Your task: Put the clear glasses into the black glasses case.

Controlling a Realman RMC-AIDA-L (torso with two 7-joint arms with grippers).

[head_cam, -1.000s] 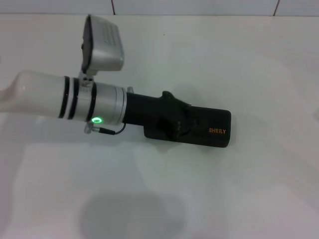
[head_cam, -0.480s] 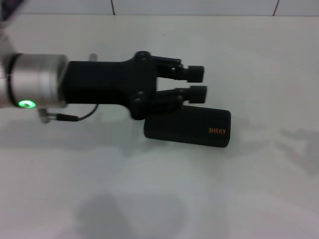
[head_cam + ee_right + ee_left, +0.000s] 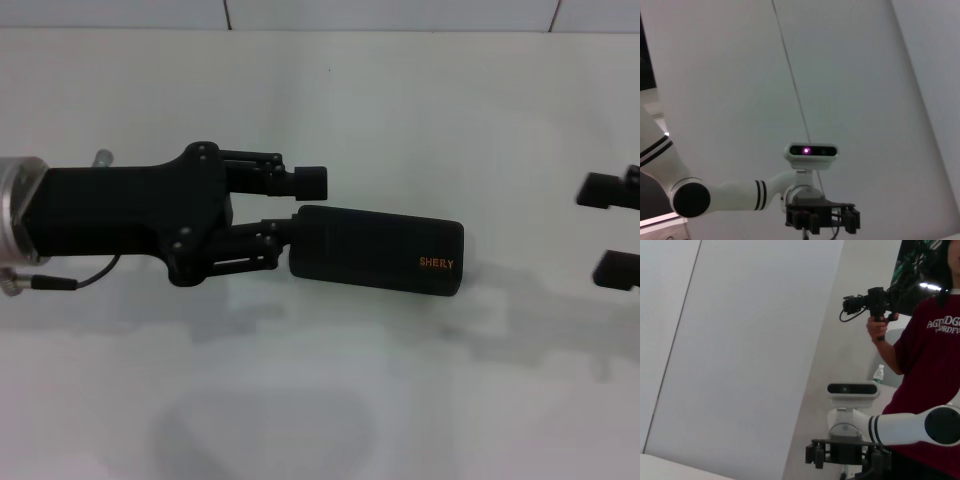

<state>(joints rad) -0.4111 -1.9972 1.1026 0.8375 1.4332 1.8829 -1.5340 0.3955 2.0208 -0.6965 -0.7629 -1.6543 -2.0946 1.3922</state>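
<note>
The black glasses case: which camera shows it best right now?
The head view. The black glasses case lies shut on the table, lettering visible, the left gripper at its end. Neither wrist view shows it; each shows walls and the opposite arm, the left one also a person.

The black glasses case [image 3: 378,249] lies flat on the white table [image 3: 420,120], a little right of the middle. It is closed, matte black, rectangular with rounded corners. Its long side runs left to right, with the right end turned slightly toward the near side. Small orange "SHERY" lettering shows on top near its right end. The clear glasses cannot be seen.
</note>
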